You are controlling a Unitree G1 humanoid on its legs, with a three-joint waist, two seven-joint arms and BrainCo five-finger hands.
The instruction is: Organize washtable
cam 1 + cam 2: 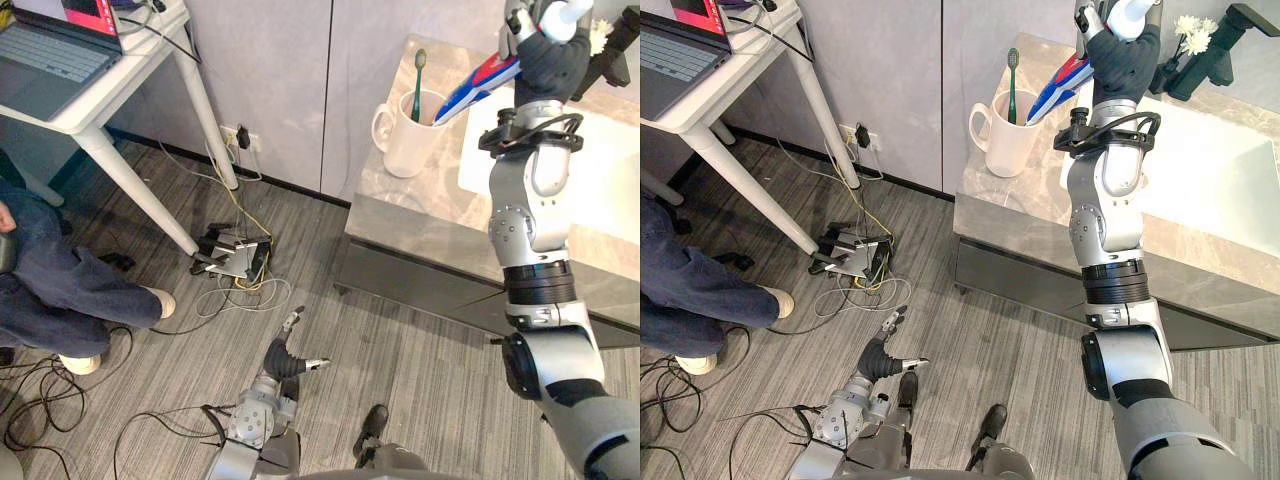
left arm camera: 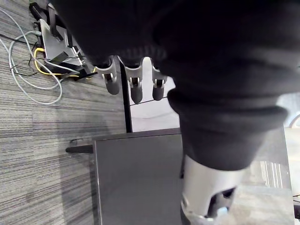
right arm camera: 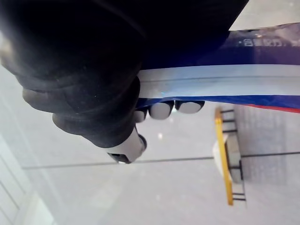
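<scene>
Right robot hand (image 1: 1118,45) clamped round toothpaste tube (image 1: 1060,80), lower end slanting onto rim of white mug (image 1: 1008,135) on sink counter (image 1: 1040,215), beside green toothbrush (image 1: 1012,80). Left robot hand (image 1: 885,355) low over floor, fingers relaxed. Risk: snagging rim, tipping mug off the near-left edge.

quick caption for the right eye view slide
Right hand holds a toothpaste tube, its end at the white mug with a green toothbrush.
</scene>
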